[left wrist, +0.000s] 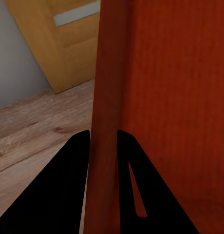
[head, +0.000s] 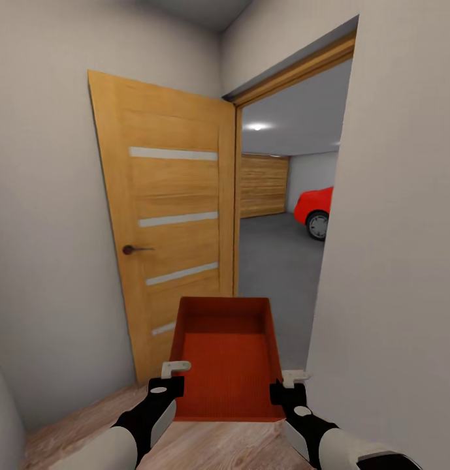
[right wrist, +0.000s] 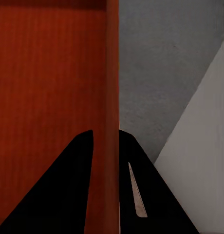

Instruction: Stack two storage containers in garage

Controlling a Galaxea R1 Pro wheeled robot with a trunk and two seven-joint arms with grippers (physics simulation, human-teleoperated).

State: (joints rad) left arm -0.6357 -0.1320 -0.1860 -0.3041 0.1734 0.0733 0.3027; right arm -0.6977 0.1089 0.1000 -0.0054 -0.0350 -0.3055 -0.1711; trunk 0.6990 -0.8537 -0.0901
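Observation:
One red-orange storage container [head: 226,365] hangs in the air in front of me, open side up, held between both arms. My left gripper [head: 175,378] is shut on its left wall [left wrist: 104,122], one finger inside and one outside. My right gripper [head: 285,385] is shut on its right wall [right wrist: 112,97] the same way. Through the doorway ahead lies the garage, with its grey concrete floor [head: 277,261], a wood-plank door [head: 264,185] and a red car [head: 316,207]. I stand on light wood planks [head: 205,450] in a hallway.
An open wooden door [head: 169,222] with a dark handle stands at the left of the doorway. A white wall [head: 394,261] closes in on the right, and its edge lies close to the container's right side. A pale wall runs along the left.

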